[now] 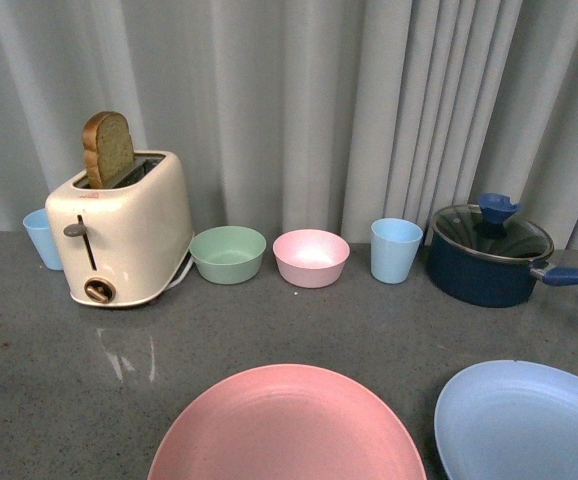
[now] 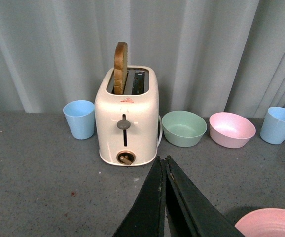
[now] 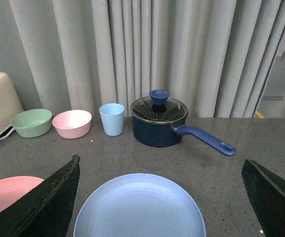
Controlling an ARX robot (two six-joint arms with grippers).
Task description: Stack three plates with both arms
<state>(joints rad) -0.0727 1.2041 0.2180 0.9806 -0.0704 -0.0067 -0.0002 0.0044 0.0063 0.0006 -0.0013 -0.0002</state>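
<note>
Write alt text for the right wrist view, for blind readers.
A light blue plate lies on the counter, framed by the open right gripper, a pink plate beside it. Behind: blue saucepan, blue cup, pink bowl, green bowl.

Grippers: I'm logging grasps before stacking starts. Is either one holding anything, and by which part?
Nothing is held. The left gripper is shut with nothing between its fingers. The right gripper is open above the blue plate, gripping nothing.
</note>
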